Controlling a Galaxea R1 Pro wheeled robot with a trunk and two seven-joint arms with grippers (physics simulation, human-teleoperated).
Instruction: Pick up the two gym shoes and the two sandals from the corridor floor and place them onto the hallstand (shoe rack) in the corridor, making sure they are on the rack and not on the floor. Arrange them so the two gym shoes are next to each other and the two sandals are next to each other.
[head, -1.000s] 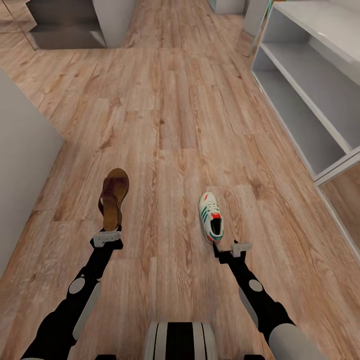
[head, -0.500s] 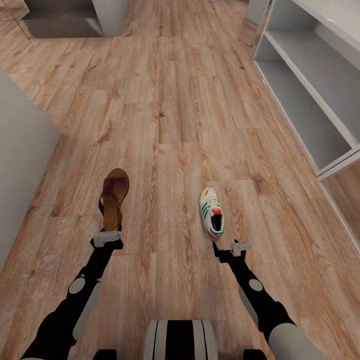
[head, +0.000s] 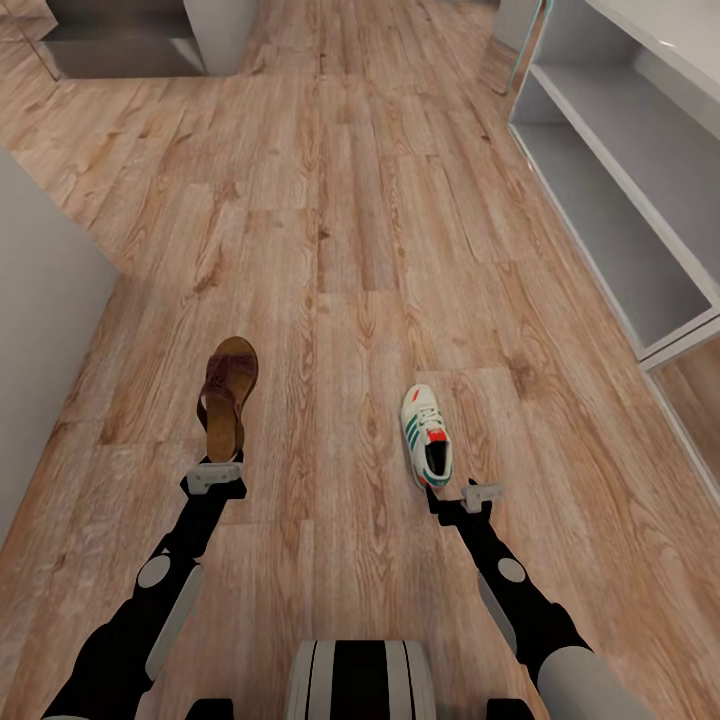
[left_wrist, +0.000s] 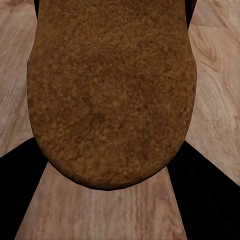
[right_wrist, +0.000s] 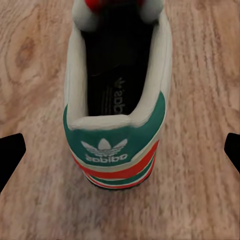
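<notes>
floor: wood planks (head: 360, 200) | grey wall (head: 40, 300) | grey cabinet (head: 130, 35)

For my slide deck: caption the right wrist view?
Gym shoe seen heel-first on the wood floor, between the right claw's dark fingertips.

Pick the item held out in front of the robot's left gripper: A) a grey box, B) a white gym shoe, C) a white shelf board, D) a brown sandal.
D: the brown sandal extends forward from the left gripper, while the gym shoe sits at the right gripper.
</notes>
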